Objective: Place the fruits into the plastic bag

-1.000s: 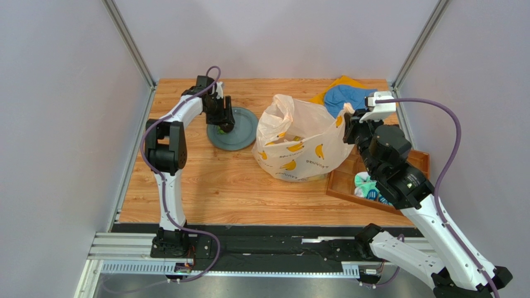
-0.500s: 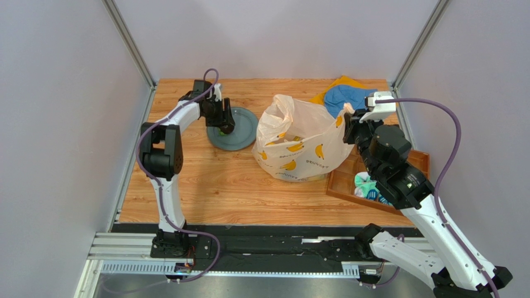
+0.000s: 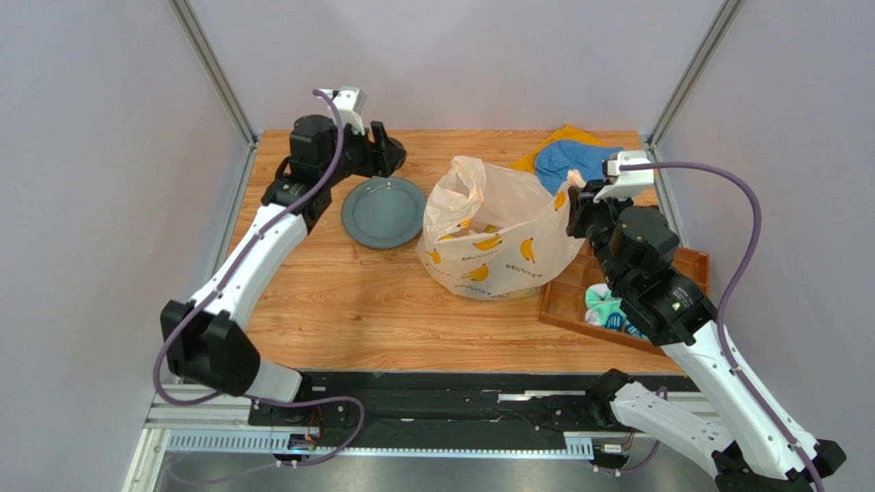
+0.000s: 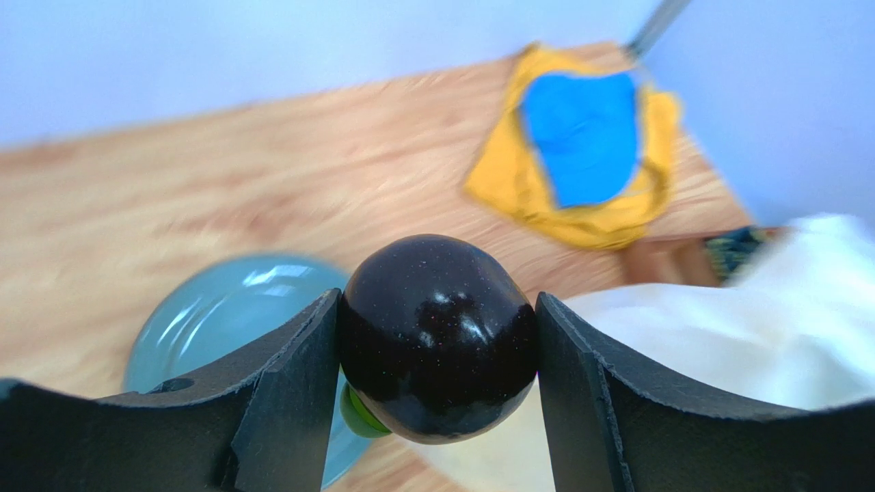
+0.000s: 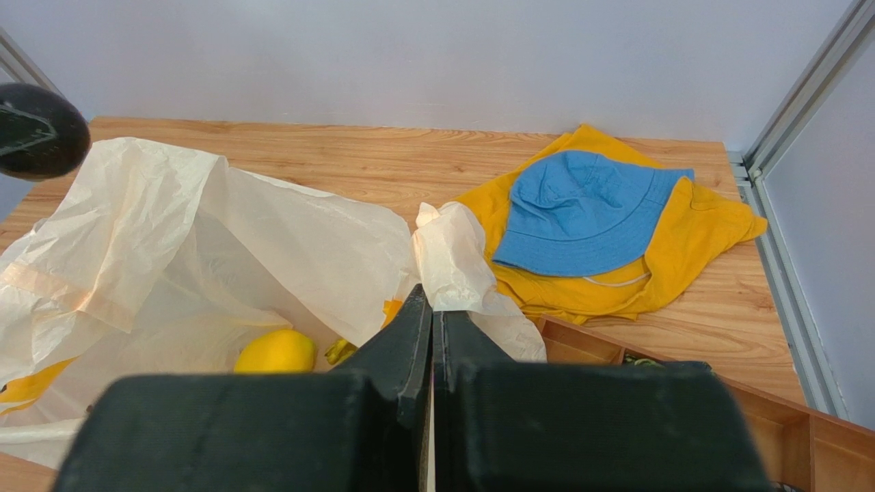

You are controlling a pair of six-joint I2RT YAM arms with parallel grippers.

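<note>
Wooden worktop (image 3: 339, 308), far-left corner: left hand (image 3: 388, 152) pinches the dark round fruit (image 4: 440, 336) above the plate (image 3: 383, 211). Right hand (image 5: 431, 343), pressed together on a handle, holds the plastic bag (image 3: 493, 231) open mid-worktop. Step in hand: carrying. Next: reach over the bag's mouth, then release.

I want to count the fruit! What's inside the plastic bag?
Inside the plastic bag one round yellow fruit shows, and beside it part of a second, likely a banana. The bag's crinkly sides and the right gripper, pinching its edge, cover the rest, so more may be hidden.
</note>
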